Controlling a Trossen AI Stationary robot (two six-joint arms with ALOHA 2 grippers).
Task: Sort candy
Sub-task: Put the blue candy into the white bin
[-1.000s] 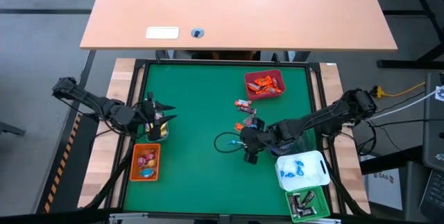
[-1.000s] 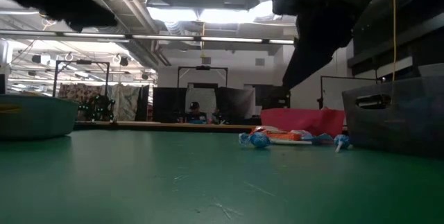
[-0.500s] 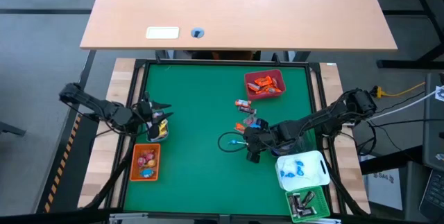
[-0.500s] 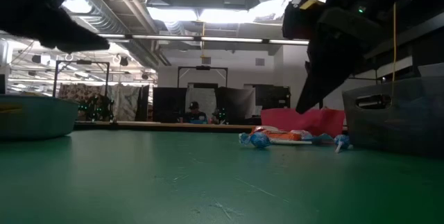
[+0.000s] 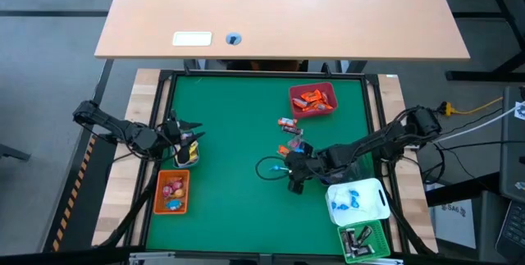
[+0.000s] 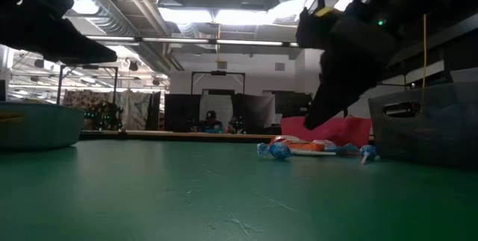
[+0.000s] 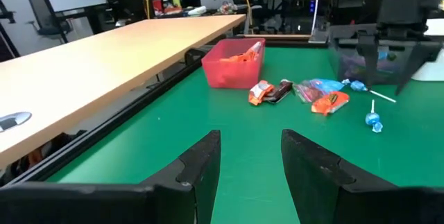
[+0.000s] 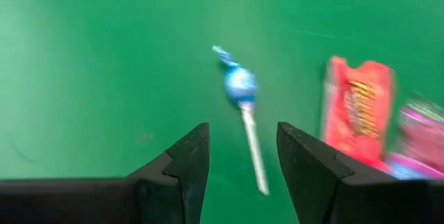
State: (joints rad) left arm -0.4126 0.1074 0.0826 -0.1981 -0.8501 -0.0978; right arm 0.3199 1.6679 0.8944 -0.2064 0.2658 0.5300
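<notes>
Loose candy lies right of the table's middle: a blue lollipop (image 8: pixel 241 85) on a white stick, an orange-red wrapper (image 8: pixel 357 107), a pink one (image 8: pixel 418 131), and more pieces (image 5: pixel 287 123) toward the red bin. My right gripper (image 8: pixel 243 160) hangs open just above the lollipop's stick end, its fingers on either side and touching nothing; the high view shows it (image 5: pixel 293 176) slanting down. My left gripper (image 5: pixel 192 133) is open and nearly level above a clear bin (image 5: pixel 187 157) of yellow sweets at the left; in its wrist view the left gripper (image 7: pixel 251 160) has nothing between its fingers.
A red bin (image 5: pixel 312 99) with orange wrappers stands far right of centre. An orange bin (image 5: pixel 173 191) with mixed sweets is at the near left. A white bin (image 5: pixel 357 202) with blue sweets and a green bin (image 5: pixel 363 242) stand at the near right. Bare green mat (image 5: pixel 230 125) lies between the arms.
My right gripper has sunk toward the blue lollipop, still open. My left gripper has come down over the clear bin and drawn back a little toward the table's left edge, also open. No candy has moved.
</notes>
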